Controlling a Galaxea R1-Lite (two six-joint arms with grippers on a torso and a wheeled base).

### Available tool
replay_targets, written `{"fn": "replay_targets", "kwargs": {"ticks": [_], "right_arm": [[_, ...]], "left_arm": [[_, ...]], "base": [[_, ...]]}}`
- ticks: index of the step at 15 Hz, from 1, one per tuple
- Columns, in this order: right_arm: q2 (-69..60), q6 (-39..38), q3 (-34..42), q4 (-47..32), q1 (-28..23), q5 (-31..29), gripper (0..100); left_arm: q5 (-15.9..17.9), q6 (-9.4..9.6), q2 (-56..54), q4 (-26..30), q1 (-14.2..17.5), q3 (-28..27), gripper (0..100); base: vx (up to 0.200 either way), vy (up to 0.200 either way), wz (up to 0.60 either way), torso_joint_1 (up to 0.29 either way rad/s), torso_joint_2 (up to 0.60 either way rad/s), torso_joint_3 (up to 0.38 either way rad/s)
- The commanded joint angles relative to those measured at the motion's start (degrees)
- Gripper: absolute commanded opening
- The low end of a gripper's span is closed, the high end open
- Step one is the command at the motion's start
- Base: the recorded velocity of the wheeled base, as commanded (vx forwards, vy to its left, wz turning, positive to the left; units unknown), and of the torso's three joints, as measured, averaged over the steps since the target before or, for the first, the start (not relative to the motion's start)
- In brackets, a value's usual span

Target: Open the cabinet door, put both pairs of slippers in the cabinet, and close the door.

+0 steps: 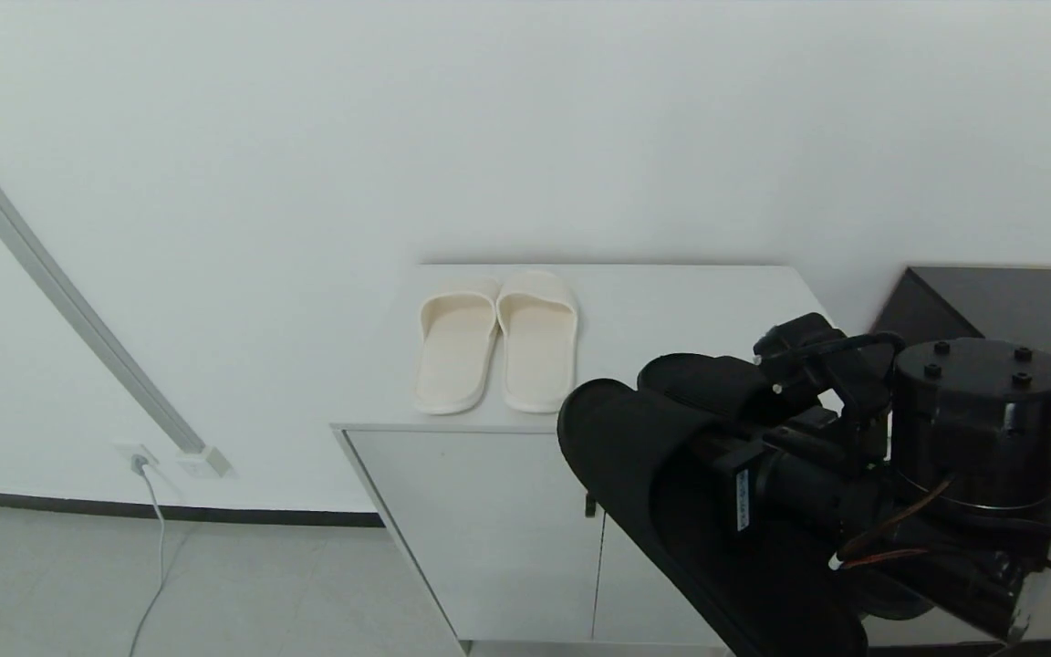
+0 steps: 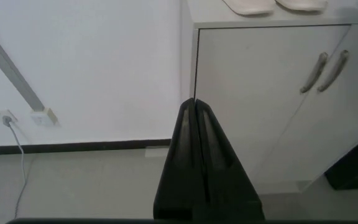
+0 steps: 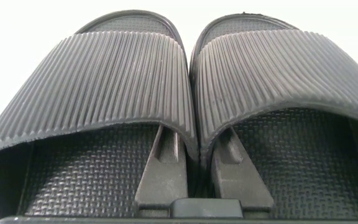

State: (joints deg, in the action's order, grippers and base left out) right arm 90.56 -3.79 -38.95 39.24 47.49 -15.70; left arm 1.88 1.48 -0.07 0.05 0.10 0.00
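Black slippers clamped in right claw | left claw together | cream slippers atop cabinet | doors closed

A grey cable duct runs diagonally down the white wall to a small white box. Just beside it, a grey cable drops from a wall socket past the dark skirting strip onto the pale floor. A dark tabletop stands far right.

Left hand closed, right seemingly clamping slippers
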Motion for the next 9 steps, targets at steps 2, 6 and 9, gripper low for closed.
{"fn": "replay_targets", "kwargs": {"ticks": [2,6,9], "right_arm": [[-0.48,0.01,0.01,0.05,0.05,-0.03,0],[-0.65,0.1,0.28,-0.04,0.05,0.06,0],[-0.56,0.01,0.54,-0.04,0.05,0.5,0]], "left_arm": [[-0.03,0.02,0.07,0.04,0.08,0.0,0],[-0.03,0.02,0.07,0.04,-0.01,0.0,0],[-0.03,0.02,0.07,0.04,0.08,0.0,0]], "base": [[-0.2,0.0,0.0,0.0,0.0,0.007],[-0.05,0.0,0.0,0.001,0.0,0.001],[0.0,0.0,0.0,0.0,0.0,0.0]]}}
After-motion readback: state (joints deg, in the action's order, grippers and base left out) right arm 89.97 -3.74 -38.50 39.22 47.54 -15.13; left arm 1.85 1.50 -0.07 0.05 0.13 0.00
